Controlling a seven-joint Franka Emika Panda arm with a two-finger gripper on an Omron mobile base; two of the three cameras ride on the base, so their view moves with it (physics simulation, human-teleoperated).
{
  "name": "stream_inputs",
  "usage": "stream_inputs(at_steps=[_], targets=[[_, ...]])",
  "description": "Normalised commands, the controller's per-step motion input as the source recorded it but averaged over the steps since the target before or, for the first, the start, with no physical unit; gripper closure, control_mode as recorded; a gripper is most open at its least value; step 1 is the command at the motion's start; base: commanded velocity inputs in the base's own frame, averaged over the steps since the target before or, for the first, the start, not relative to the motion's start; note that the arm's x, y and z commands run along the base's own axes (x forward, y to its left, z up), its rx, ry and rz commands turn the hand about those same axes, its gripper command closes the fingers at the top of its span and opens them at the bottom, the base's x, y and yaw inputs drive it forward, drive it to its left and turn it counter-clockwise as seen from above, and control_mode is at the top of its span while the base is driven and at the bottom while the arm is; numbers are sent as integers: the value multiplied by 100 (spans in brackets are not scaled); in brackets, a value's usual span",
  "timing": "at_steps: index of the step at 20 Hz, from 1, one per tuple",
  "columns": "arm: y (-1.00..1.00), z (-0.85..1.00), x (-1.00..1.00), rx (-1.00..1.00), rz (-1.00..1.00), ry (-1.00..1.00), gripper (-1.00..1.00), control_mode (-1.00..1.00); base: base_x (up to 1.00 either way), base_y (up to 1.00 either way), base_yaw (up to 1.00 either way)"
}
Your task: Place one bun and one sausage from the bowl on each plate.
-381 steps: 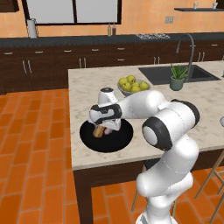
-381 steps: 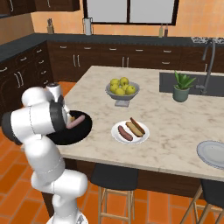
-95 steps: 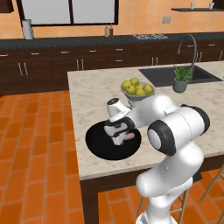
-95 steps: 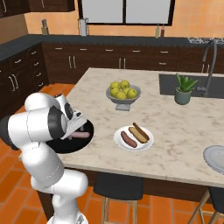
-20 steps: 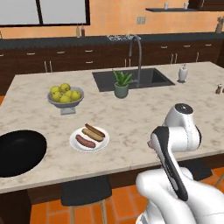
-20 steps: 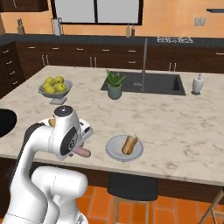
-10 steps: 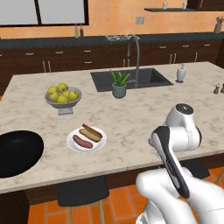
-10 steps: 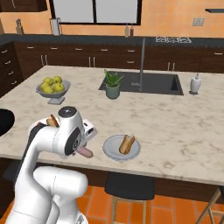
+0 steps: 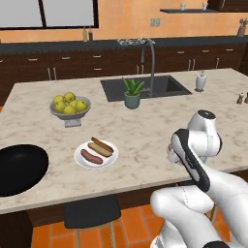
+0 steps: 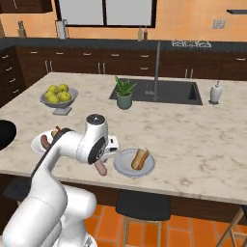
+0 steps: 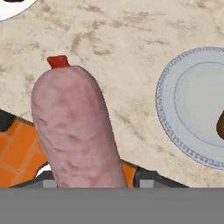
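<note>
My gripper [image 10: 102,160] is shut on a pink sausage [image 10: 100,168] that hangs just above the counter's front edge, left of the pale grey plate [image 10: 126,167]. A bun [image 10: 140,158] lies on that plate. In the hand view the sausage [image 11: 76,127] looms large and hides the fingers, with the grey plate [image 11: 188,105] to its right and the bun [image 11: 220,127] at the edge. The white plate [image 9: 81,163] holds a bun [image 9: 100,145] and a sausage [image 9: 90,156]. The black bowl [image 9: 19,169] sits at the counter's left end.
A grey footed bowl of yellow-green fruit [image 9: 69,107] stands behind the white plate. A potted plant [image 9: 131,94] stands by the sink [image 9: 145,87] with its tall tap. A soap bottle [image 9: 200,81] and shakers [image 9: 240,98] are at the far right. Stools stand under the counter's front edge.
The camera has stayed put; only my arm has moved. The sausage stays in my gripper, still just left of the grey plate.
</note>
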Motion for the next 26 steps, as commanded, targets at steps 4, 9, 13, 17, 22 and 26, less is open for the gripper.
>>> stream_inputs(at_steps=[4, 9, 13, 17, 22, 26], targets=[[-18, -21, 52, 0, -63, 15, 100, -100, 0, 0, 0], [-19, -19, 62, 0, -65, 3, 100, -100, 0, 0, 0], [-46, -26, 73, 0, -56, 11, 100, -100, 0, 0, 0], [-64, -11, 63, 0, -33, 24, 100, -100, 0, 0, 0], [-10, -13, 24, -4, 0, 0, 100, -100, 0, 0, 0], [-19, -41, 3, -7, 0, 0, 100, -100, 0, 0, 0]])
